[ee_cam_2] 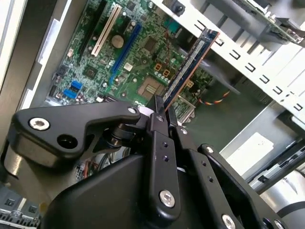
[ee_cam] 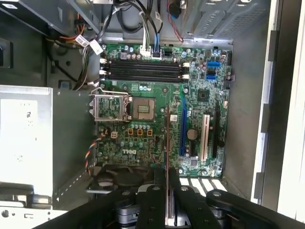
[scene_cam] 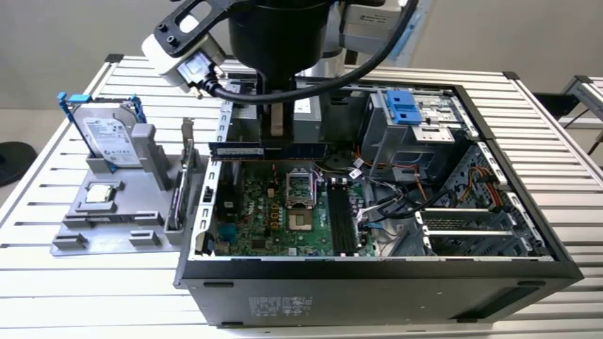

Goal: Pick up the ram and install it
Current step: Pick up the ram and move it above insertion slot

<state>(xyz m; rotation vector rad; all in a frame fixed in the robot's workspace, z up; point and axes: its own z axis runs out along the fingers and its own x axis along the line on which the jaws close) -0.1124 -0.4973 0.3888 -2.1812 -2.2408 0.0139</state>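
1. The black open-sided computer case [scene_cam: 377,296] lies on the white slatted table [scene_cam: 85,296]. Its walls fence the green motherboard [ee_cam: 157,95], which is open from above.
2. The four long black memory slots [ee_cam: 143,69] lie bare, with clear air over them.
3. Loose bundled cables [ee_cam: 147,28] crowd just beside the slots on one long side. The low silver processor socket [ee_cam: 110,106] lies on the other.
4. The tall grey metal drive cage with a blue latch [scene_cam: 405,116] stands near the cables, narrowing that corner.
5. The long dark blue-green ram stick [scene_cam: 247,150], clamped in the black fingers [ee_cam_2: 158,143], hangs crosswise above the board. Its end on the exterior view's left is close to the case wall.
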